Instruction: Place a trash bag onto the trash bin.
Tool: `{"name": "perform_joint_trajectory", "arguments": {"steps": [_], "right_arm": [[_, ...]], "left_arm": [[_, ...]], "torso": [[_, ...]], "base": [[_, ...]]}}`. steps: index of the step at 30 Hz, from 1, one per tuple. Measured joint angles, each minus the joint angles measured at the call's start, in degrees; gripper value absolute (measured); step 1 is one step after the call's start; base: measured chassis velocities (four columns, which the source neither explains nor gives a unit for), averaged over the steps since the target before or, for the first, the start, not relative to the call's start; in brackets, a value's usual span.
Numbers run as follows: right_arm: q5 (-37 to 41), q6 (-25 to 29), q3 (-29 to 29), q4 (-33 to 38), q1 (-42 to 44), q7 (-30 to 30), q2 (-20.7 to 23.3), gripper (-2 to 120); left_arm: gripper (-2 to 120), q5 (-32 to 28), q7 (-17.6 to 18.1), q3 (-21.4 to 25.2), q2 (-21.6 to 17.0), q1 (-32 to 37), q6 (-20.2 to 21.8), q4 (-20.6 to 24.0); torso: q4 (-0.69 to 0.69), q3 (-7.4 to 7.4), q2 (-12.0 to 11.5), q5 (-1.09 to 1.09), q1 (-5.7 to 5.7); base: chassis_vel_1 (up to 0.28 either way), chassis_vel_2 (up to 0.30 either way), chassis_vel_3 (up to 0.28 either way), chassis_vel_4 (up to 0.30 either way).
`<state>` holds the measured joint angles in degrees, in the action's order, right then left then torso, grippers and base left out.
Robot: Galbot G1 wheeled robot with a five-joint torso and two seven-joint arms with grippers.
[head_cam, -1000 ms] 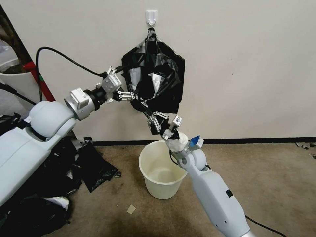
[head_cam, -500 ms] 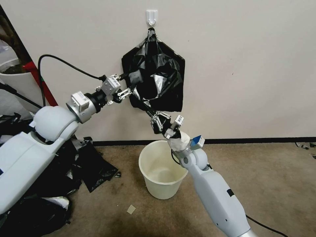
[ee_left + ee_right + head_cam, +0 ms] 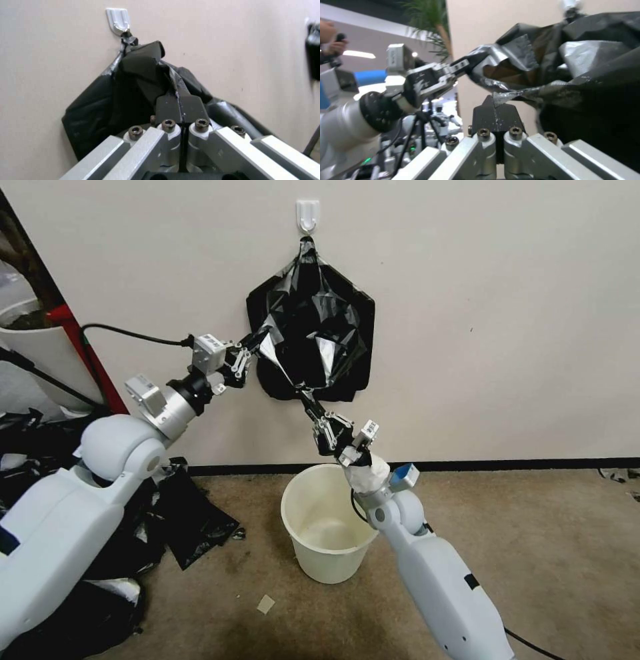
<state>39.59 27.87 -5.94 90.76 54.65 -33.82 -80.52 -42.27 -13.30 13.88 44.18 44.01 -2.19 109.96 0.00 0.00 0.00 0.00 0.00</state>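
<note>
Black plastic: one trash bag (image 3: 313, 337), pinched by two grippers, left gripper (image 3: 259, 340) and right gripper (image 3: 309, 399), above one trash bin (image 3: 328, 527).

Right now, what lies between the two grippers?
Head view: a taut span of thin glossy black trash bag runs from left gripper to right gripper, both pinching it.
</note>
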Motion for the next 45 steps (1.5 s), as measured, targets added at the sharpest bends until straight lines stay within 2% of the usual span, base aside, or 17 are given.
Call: {"name": "perform_joint_trajectory", "arguments": {"steps": [2, 4, 5, 8, 9, 12, 13, 14, 17, 18, 22, 23, 26, 31, 39, 43, 45], "right_arm": [[-0.02, 0.05, 0.01, 1.22, 0.84, 1.14, 0.39, 5], [0.14, -0.13, -0.74, 5.87, 3.06, 2.80, 1.87, 17], [0.14, -0.13, -0.74, 5.87, 3.06, 2.80, 1.87, 17], [1.40, -1.98, -2.39, 12.92, 3.99, 6.20, 5.07, 33], [1.40, -1.98, -2.39, 12.92, 3.99, 6.20, 5.07, 33], [0.19, -5.97, -2.60, 15.52, 0.07, 15.44, 8.45, 46], [0.19, -5.97, -2.60, 15.52, 0.07, 15.44, 8.45, 46], [-1.38, -7.60, -1.90, 15.45, -2.15, 19.52, 9.98, 52], [-4.63, -13.63, 2.14, 13.86, -9.39, 26.78, 14.91, 65], [-4.63, -13.63, 2.14, 13.86, -9.39, 26.78, 14.91, 65], [-4.86, -27.10, 9.21, 11.73, -19.43, 30.73, 20.93, 85], [-4.86, -27.10, 9.21, 11.73, -19.43, 30.73, 20.93, 85], [-4.72, -32.85, 12.66, 11.31, -24.58, 30.39, 23.42, 97], [-7.89, -36.40, 14.59, 10.72, -27.93, 29.90, 24.52, 100], [-22.34, -39.07, 14.15, 8.38, -29.76, 29.12, 24.41, 100], [-27.46, -39.07, 13.39, 7.64, -29.64, 26.36, 24.33, 94], [-30.11, -39.06, 12.97, 7.37, -29.45, 24.42, 24.32, 88]], "left_arm": [[0, -0.31, -0.51, 0.02, 0.46, 0.22, -0.69, -0.45], [0, -0.47, -1.41, -0.13, 1.57, 0.46, -2.10, -1.66], [0, -0.47, -1.41, -0.13, 1.57, 0.46, -2.10, -1.66], [0, -0.47, -2.05, -0.50, 3.03, 0.43, -3.02, -3.10], [0, -0.47, -2.05, -0.50, 3.03, 0.43, -3.02, -3.10], [0, -0.35, -2.86, -0.52, 3.47, 0.41, -3.09, -3.49], [0, -0.35, -2.86, -0.52, 3.47, 0.41, -3.09, -3.49], [0, -0.24, -3.11, -0.53, 3.48, 0.44, -3.09, -3.56], [0, 0.32, -3.69, -0.70, 3.67, 0.73, -3.13, -3.71], [0, 0.32, -3.69, -0.70, 3.67, 0.73, -3.13, -3.71], [0, 1.44, -4.26, -0.98, 4.44, 1.14, -3.19, -4.06], [0, 1.44, -4.26, -0.98, 4.44, 1.14, -3.19, -4.06], [0, 1.82, -4.61, -0.98, 4.80, 1.31, -3.22, -4.22], [0, 1.91, -4.64, -0.78, 5.16, 1.44, -3.23, -4.17], [0, 1.94, -4.64, -0.45, 5.53, 1.54, -3.24, -3.96], [0, 1.95, -4.64, -0.43, 5.59, 1.62, -3.23, -3.95], [0, 1.95, -4.64, -0.42, 5.61, 1.63, -3.24, -3.95]], "torso": [[0.00, 0.00, 0.00, 0.01, 0.01], [0.00, 0.00, 0.00, 0.00, 0.00], [0.00, 0.00, 0.00, 0.00, 0.00], [-0.02, 0.00, 0.00, 0.00, 0.00], [-0.02, 0.00, 0.00, 0.00, 0.00], [-0.02, 0.00, 0.00, 0.01, 0.00], [-0.02, 0.00, 0.00, 0.01, 0.00], [-0.02, 0.00, 0.00, 0.01, 0.01], [0.00, 0.00, 0.00, 0.00, 0.00], [0.00, 0.00, 0.00, 0.00, 0.00], [0.00, 0.01, 0.00, 0.01, 0.00], [0.00, 0.01, 0.00, 0.01, 0.00], [0.00, 0.00, 0.00, 0.00, 0.01], [0.00, 0.00, 0.00, 0.00, 0.01], [-0.01, 0.00, 0.00, 0.00, 0.00], [-0.01, 0.01, 0.00, 0.00, 0.01], [-0.01, 0.00, 0.00, 0.00, 0.01]], "base": [[0.000, 0.000, 0.000, 0.000], [0.000, 0.000, 0.000, 0.000], [0.000, 0.000, 0.000, 0.000], [0.000, 0.000, 0.000, 0.000], [0.000, 0.000, 0.000, 0.000], [0.000, 0.000, 0.000, 0.000], [0.000, 0.000, 0.000, 0.000], [0.000, 0.000, 0.000, 0.000], [0.000, 0.000, 0.000, 0.000], [0.000, 0.000, 0.000, 0.000], [0.000, 0.000, 0.000, 0.000], [0.000, 0.000, 0.000, 0.000], [0.000, 0.000, 0.000, 0.000], [0.000, 0.000, 0.000, 0.000], [0.000, 0.000, 0.000, 0.000], [0.000, 0.000, 0.000, 0.000], [0.000, 0.000, 0.000, 0.000]]}}
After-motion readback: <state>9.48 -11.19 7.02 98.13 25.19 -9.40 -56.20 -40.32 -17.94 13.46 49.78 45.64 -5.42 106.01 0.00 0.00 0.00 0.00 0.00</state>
